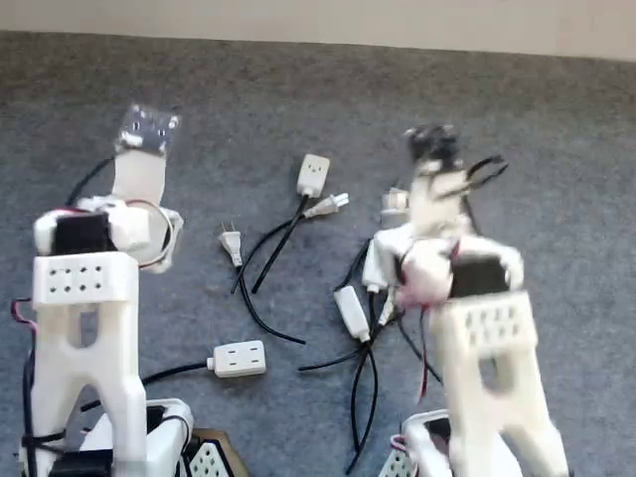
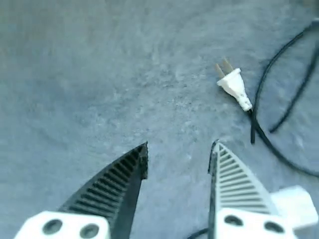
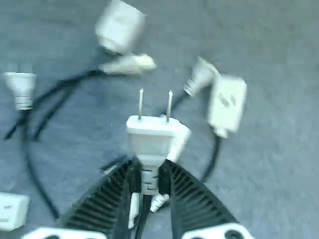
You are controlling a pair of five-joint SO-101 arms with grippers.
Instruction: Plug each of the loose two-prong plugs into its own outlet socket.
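The right pincer (image 3: pixel 149 167) is clenched on the held plug (image 3: pixel 149 137). It grips low on the body at the cord end, with both prongs sticking out free ahead of it. The left pincer (image 2: pixel 180 147) is released, jaws half open with nothing between them, over bare bench (image 1: pixel 556 149).

The loose plug (image 2: pixel 233 87) lies flat on the bench near the left pincer, ahead and off to one side, with its cord trailing away. The far socket (image 1: pixel 313 174) sits mid-bench with a third plug (image 1: pixel 328 206) just beside it, not plugged in. The near socket (image 1: pixel 238 358) lies closer to the arm bases, well apart from the far socket. Black cords (image 1: pixel 268 248) loop and cross between them.

Handling, my guess: the plugs are light, hard, smooth plastic and could twist in the jaws. Best hold is across the flat sides of the body, just behind the prongs. The prongs are thin and bendable, so don't pinch them. The cords look springy and will tug a plug off line. The sockets are light too and will likely skid when pushed, so the free pincer should pin the socket body, away from the slots, during insertion.
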